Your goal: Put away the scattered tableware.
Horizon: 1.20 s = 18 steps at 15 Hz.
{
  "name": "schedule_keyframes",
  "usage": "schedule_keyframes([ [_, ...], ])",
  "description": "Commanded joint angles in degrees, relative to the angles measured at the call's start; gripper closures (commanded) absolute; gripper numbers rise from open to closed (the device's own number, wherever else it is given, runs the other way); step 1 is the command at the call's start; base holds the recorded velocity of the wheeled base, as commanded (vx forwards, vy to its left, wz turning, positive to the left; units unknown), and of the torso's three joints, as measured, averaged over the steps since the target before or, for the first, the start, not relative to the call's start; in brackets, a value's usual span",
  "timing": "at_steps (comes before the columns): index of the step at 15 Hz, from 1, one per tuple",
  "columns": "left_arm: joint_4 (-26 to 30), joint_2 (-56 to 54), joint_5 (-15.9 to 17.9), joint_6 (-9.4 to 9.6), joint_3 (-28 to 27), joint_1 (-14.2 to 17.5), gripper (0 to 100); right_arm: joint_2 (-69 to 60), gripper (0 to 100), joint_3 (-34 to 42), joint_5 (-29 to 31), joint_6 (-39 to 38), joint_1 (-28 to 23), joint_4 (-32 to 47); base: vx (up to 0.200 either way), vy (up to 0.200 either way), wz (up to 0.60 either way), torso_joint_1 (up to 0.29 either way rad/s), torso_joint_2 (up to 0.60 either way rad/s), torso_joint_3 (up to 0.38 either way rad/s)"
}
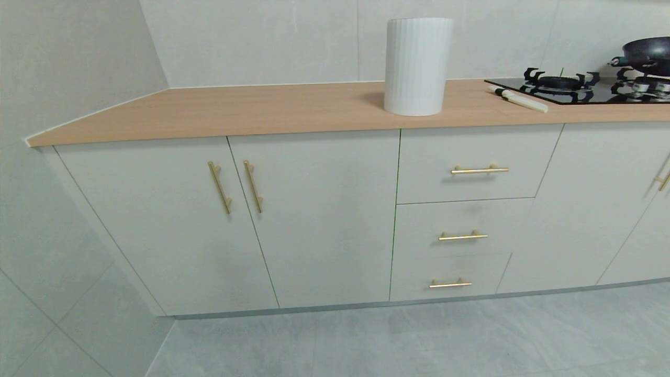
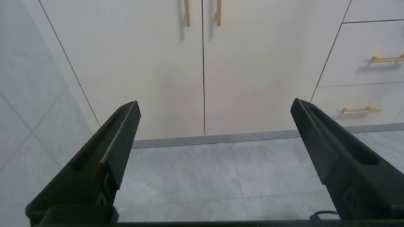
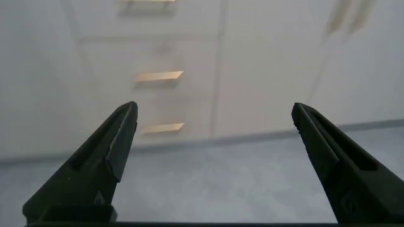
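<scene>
Hanging low before the drawers (image 1: 471,220), left pincer (image 2: 214,108) and right pincer (image 3: 214,110) are held spread, presumably readied for the utensil (image 1: 518,99) on the bench (image 1: 261,107).

You're looking at a kitchen: a wooden countertop (image 1: 235,110) over pale cabinets (image 1: 324,220) with brass handles (image 1: 479,169), a gas hob (image 1: 568,89) carrying a pan (image 1: 649,50), tiled walls (image 1: 261,42).

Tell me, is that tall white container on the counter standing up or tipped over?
Upright: the white container stands on its base on the wooden counter, sides vertical.
</scene>
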<state>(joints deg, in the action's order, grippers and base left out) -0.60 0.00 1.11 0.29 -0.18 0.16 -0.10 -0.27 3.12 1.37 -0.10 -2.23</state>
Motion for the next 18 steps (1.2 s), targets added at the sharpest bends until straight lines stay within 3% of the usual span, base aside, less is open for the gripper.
schedule_keyframes([
  [1, 0.0, 0.0, 0.0, 0.41, 0.1, 0.0, 0, 0.1, 0, 0.2, -1.3, -0.5, 0.0, -0.3, 0.000, 0.000, 0.00, 0.000, 0.00, 0.000],
  [3, 0.0, 0.0, -0.1, -0.12, 0.0, 0.0, 0, 0.4, 0, 0.2, -1.3, -0.4, 0.1, 2.8, 0.000, 0.000, 0.00, 0.000, 0.00, 0.000],
  [12, 0.0, 0.0, -0.1, -0.03, 0.0, 0.0, 0, 0.2, 0, 0.3, -1.4, -1.7, 0.2, 2.1, 0.000, 0.000, 0.00, 0.000, 0.00, 0.000],
  [18, 0.0, 0.0, -0.1, -0.12, 0.0, 0.0, 0, 0.2, 0, 0.3, -1.5, -1.7, 0.2, 2.1, 0.200, 0.000, 0.00, 0.001, 0.01, 0.002],
])
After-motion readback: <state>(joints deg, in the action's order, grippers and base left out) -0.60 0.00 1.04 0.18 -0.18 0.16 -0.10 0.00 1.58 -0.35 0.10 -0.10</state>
